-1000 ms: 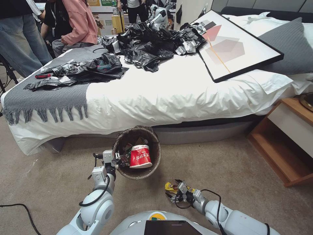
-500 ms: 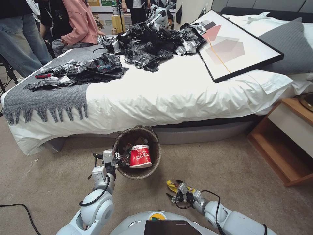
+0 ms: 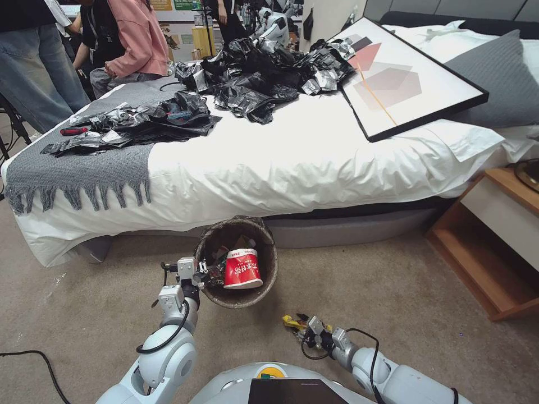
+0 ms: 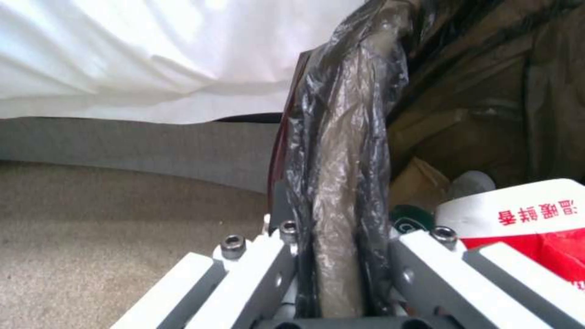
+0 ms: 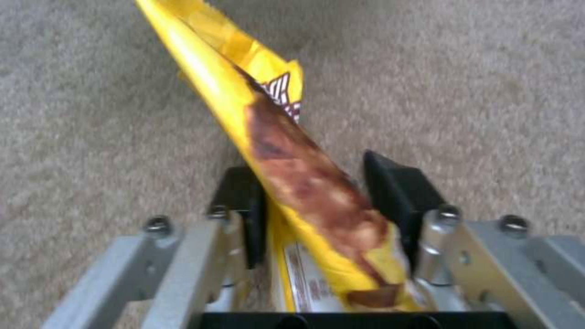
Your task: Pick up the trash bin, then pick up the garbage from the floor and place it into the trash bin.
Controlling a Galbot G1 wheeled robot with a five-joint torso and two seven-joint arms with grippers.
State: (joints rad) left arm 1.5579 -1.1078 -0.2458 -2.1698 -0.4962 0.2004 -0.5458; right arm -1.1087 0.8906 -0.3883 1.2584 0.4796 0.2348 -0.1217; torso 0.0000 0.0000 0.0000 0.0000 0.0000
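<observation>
While the head view looks down on beige carpet beside a white-sheeted bed (image 3: 314, 163), the left gripper (image 3: 206, 276) holds the trash bin (image 3: 238, 264) by its left rim, tilted toward the robot, with a red-and-white paper cup (image 3: 241, 269) among the litter inside. Just right of the bin and lower, the right gripper (image 3: 300, 327) is closing on a yellow snack wrapper (image 3: 291, 321).

From the left wrist view, both fingers (image 4: 256, 269) clamp the bin's rim, which is wrapped in crinkled, glossy dark liner (image 4: 341, 151).

Seen from the right wrist, black pads (image 5: 241, 214) close in on the thin, creased, brown-printed wrapper, which juts out limply beyond them. The carry would go best slowly and well above the rim, releasing only once the floppy end hangs inside the bin.
</observation>
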